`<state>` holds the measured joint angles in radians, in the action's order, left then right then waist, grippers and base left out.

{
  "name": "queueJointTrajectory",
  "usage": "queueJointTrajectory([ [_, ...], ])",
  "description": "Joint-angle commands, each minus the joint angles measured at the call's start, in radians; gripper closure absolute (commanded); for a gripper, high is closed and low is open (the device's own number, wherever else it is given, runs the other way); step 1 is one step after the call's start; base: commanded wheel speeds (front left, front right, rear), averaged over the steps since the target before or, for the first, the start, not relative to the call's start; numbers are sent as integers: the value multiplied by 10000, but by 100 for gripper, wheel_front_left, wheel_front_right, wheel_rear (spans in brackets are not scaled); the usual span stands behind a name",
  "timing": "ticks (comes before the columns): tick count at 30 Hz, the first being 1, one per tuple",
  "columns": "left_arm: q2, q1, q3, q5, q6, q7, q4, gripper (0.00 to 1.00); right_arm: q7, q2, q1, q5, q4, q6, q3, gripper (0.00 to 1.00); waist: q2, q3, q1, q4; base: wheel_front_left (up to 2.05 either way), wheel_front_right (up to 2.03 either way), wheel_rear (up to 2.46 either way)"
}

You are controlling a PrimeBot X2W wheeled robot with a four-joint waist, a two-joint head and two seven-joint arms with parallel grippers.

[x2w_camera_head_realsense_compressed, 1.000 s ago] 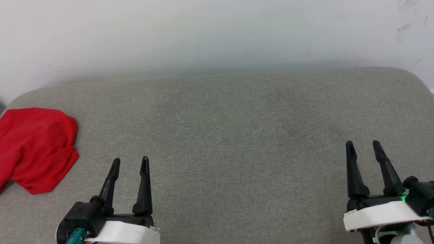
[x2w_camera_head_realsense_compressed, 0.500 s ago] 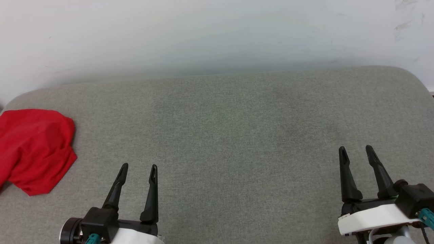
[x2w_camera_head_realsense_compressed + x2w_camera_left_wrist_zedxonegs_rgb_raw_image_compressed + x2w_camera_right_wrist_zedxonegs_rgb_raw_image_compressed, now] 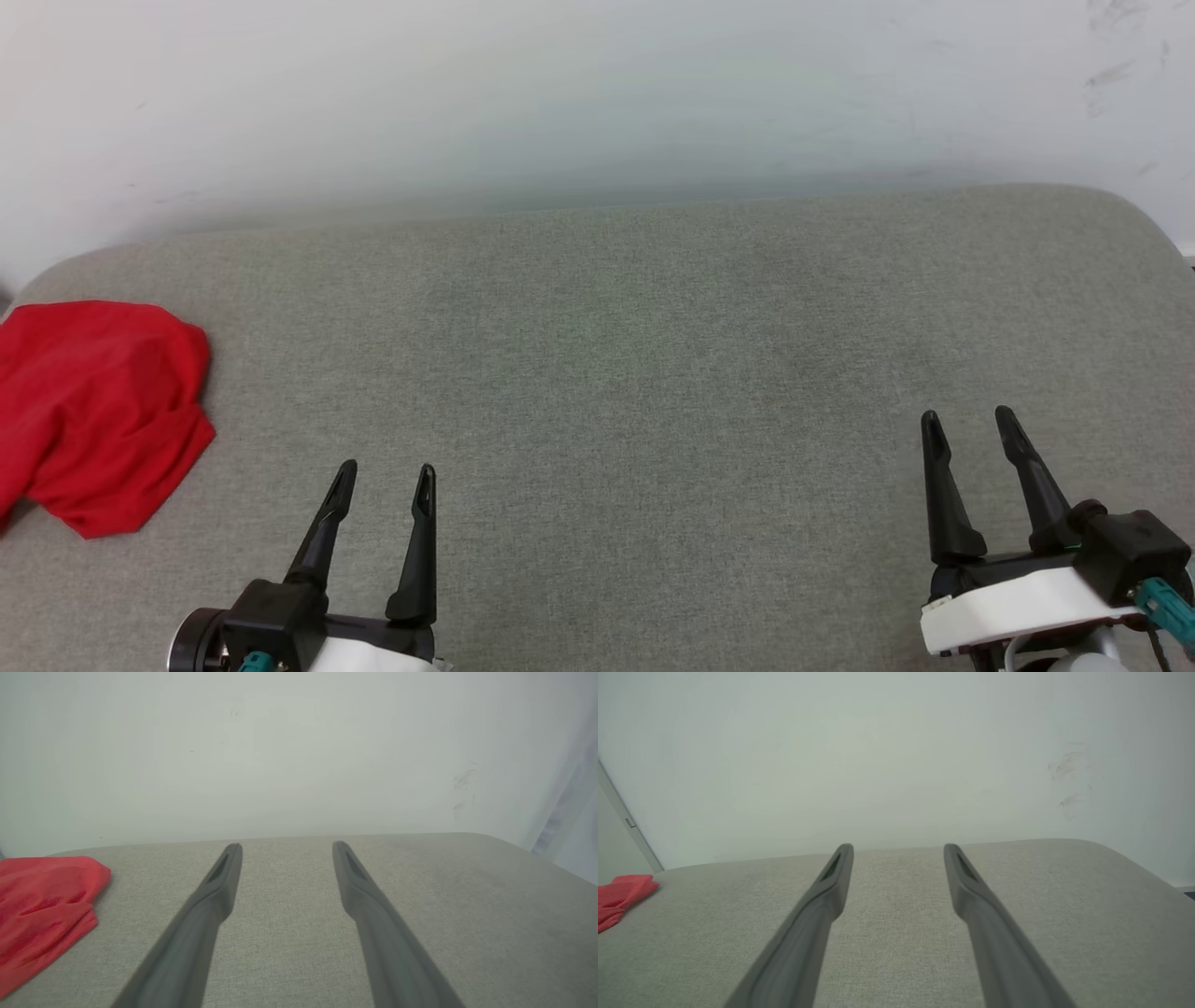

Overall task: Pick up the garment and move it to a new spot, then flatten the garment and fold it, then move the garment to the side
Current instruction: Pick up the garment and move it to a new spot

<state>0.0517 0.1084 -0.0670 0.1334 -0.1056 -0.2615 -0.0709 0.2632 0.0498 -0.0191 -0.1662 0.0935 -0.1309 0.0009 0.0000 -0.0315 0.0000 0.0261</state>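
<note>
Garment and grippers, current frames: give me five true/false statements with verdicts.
1. The garment lies bunched at the left end of the grey fabric surface. True.
2. The left gripper is shut on the garment. False: its jaws stand open, hold nothing, and are clear of the cloth.
3. The right gripper is open and empty. True.
4. The garment is spread flat in the middle of the surface. False: it is crumpled at the far left, and part of it runs off the head view's left edge.
5. The garment is nearer the left gripper than the right gripper. True.
</note>
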Motion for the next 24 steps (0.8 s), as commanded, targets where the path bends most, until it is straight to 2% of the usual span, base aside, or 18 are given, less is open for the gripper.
queueJointTrajectory([
  [1,-16,83,-3,10,-16,-56,-1,0,25,8,103,-53,35,3,52,0,0,3,0,-28,0,0,0],
  [12,-16,-2,33,132,-75,-54,76,0,25,8,224,-54,84,3,164,0,0,-4,0,-844,0,0,0],
  [15,-15,96,88,115,7,-43,112,0,25,8,285,-106,92,3,221,0,0,66,0,-1260,0,0,0],
  [24,-14,306,186,353,-158,-43,283,0,23,5,460,-224,26,3,638,0,0,252,0,-2812,0,0,0],
])
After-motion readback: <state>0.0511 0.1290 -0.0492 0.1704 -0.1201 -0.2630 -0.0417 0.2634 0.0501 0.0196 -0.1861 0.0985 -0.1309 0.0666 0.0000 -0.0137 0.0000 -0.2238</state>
